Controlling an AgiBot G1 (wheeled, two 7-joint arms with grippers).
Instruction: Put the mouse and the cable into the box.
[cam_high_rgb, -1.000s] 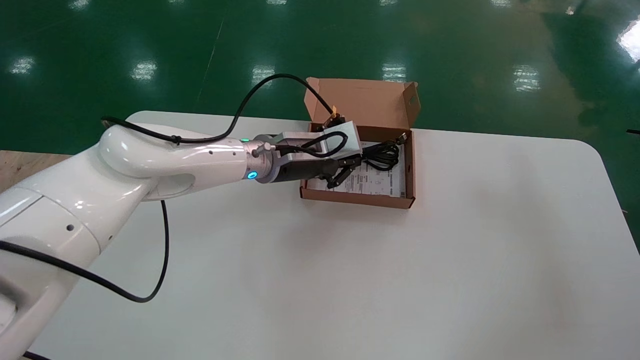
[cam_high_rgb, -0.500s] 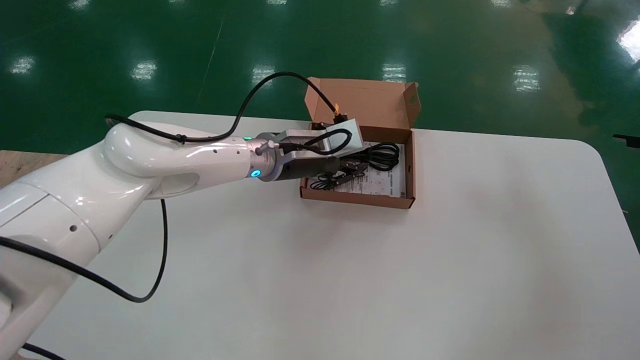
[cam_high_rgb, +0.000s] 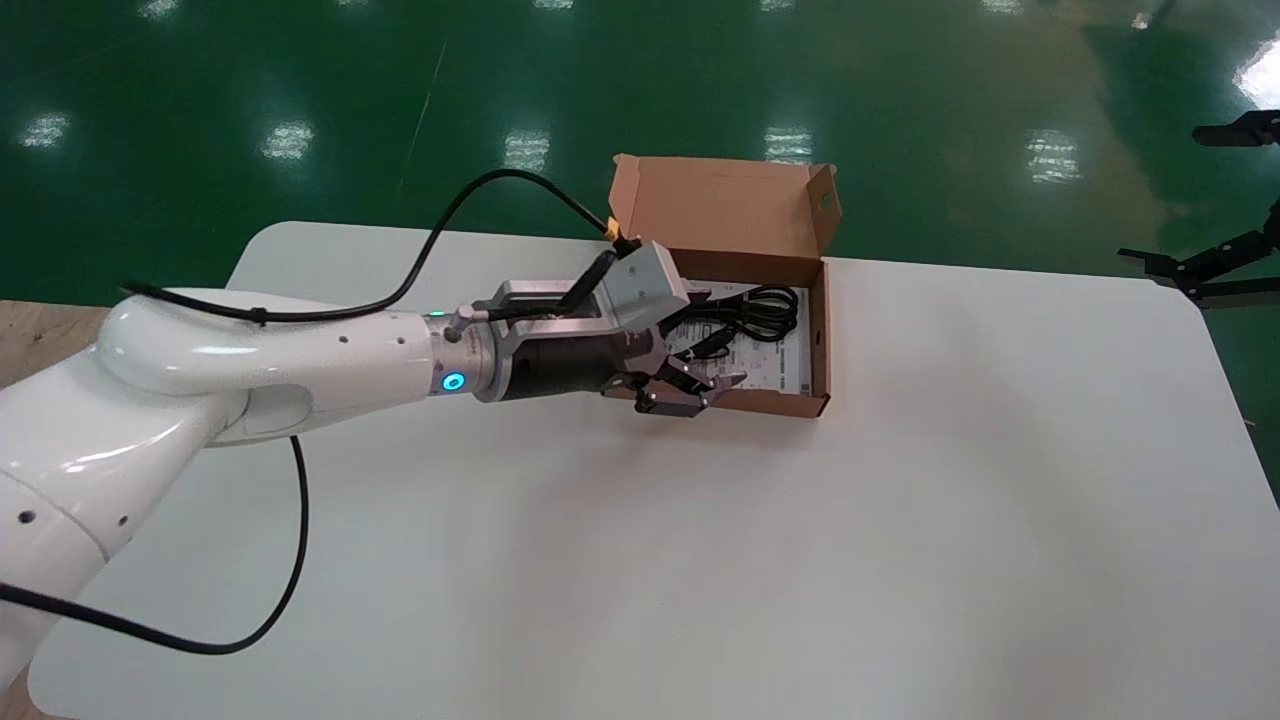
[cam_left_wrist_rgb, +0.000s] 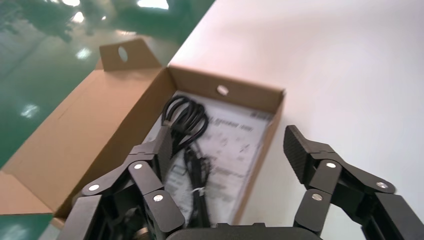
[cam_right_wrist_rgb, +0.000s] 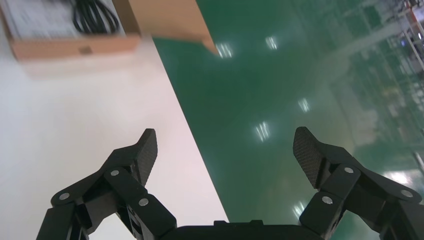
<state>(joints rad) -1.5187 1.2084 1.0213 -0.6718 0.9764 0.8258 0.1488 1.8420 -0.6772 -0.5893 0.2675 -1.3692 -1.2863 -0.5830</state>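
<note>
1. Left gripper (cam_high_rgb: 705, 392) is at the near edge of the box (cam_high_rgb: 820, 330), above the wall that faces the robot; its claw is spread wide and holds nothing.
2. In the left wrist view 1 finger (cam_left_wrist_rgb: 150, 165) is over the inside of the box and the other is over the bare table (cam_high_rgb: 700, 560) outside that wall; neither is seen touching the cardboard.
3. The box sits toward the far edge of the table; its lid (cam_high_rgb: 725, 205) stands up on the far side, leaving the tray uncovered.
4. Cable (cam_high_rgb: 762, 308) lies inside the box, bundled in black loops toward the far right corner, with 1 loose end trailing toward the left gripper; it rests on a printed sheet (cam_high_rgb: 775, 365) that covers the box floor.
5. Right gripper (cam_right_wrist_rgb: 225, 137) is well apart from the box, beyond the right edge of the table and over the green floor (cam_high_rgb: 300, 80); its claw is also spread and empty.
</note>
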